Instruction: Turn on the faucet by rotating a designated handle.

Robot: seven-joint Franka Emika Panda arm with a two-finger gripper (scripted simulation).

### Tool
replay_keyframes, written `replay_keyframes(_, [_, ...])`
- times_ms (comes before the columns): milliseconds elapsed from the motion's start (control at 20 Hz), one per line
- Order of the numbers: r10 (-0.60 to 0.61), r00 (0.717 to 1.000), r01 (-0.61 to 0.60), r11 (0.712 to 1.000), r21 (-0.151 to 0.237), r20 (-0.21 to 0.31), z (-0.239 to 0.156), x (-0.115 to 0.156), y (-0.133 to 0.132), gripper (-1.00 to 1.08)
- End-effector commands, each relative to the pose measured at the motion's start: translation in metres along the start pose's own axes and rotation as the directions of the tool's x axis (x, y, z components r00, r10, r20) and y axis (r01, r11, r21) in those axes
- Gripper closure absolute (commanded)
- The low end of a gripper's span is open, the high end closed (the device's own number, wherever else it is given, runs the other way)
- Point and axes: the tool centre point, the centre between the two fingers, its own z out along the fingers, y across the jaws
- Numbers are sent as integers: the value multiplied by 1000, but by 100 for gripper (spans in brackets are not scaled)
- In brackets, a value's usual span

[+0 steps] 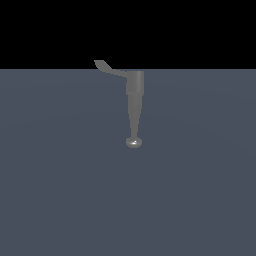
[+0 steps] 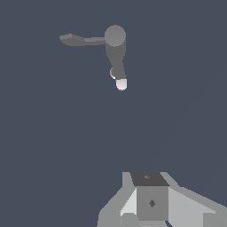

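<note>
The faucet point(image 1: 135, 85) is a matte grey fixture standing on the dark floor. Its long tapering spout point(image 1: 134, 117) ends in a shiny rounded knob point(image 1: 133, 142). The handle point(image 1: 107, 67), a thin flat lever with a widened tip, sticks out from the body toward the exterior view's left. The wrist view shows the faucet point(image 2: 115, 36) from above, with the handle point(image 2: 75, 40) out to one side. My gripper point(image 2: 148, 178) shows only in the wrist view, far from the faucet and touching nothing. Its fingers look pressed together and empty. The arm is out of the exterior view.
A flat dark grey-blue floor point(image 1: 60, 190) lies all around the faucet. Black background sits above its far edge.
</note>
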Motion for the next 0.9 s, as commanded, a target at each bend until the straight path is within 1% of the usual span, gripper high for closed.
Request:
replay_keyframes(0, [60,998,-60,998,-3,-1,3,12,-4,108])
replay_keyframes(200, [155,988,-155,988,-8,-3,8,33,-12,108])
replay_keyframes(400, [248,969,-248,969,-13,-6,15,53,-20,108])
replay_keyframes(600, [339,941,-339,941,-16,-10,23,73,-28,108])
replay_keyframes(850, [448,894,-448,894,-20,-15,34,97,-38,108])
